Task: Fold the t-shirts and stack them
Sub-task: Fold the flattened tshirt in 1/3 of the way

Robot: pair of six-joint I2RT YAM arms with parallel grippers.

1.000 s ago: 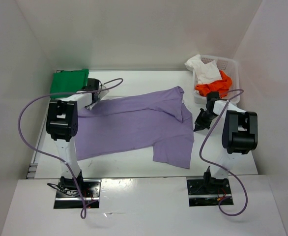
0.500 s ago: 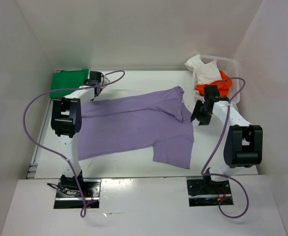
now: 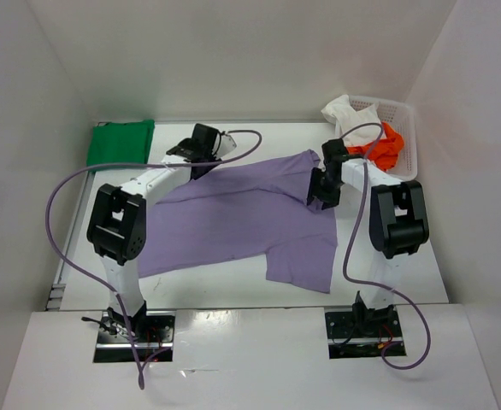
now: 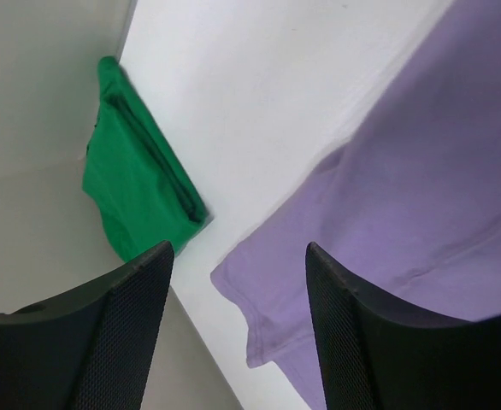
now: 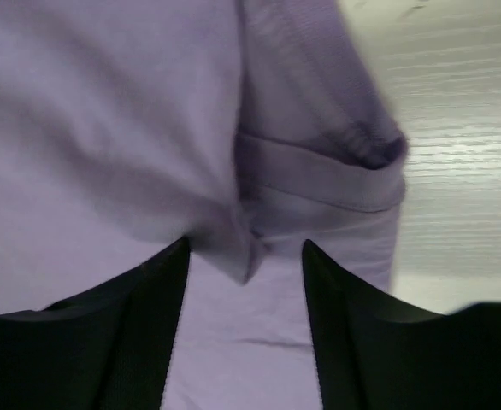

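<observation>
Right gripper (image 3: 321, 195) overhangs lavender t-shirt (image 3: 233, 213) lying left-right.

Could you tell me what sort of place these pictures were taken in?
Probably a robotics test booth, not a home: plain white walls box in the table, two robot arms are bolted at its near edge, and a lavender t-shirt lies spread between them.

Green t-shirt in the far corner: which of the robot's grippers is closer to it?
Left. The left gripper is over the lavender t-shirt's edge, a short way right of the green t-shirt. The right gripper is far across, above the lavender t-shirt's sleeve by the basket.
</observation>
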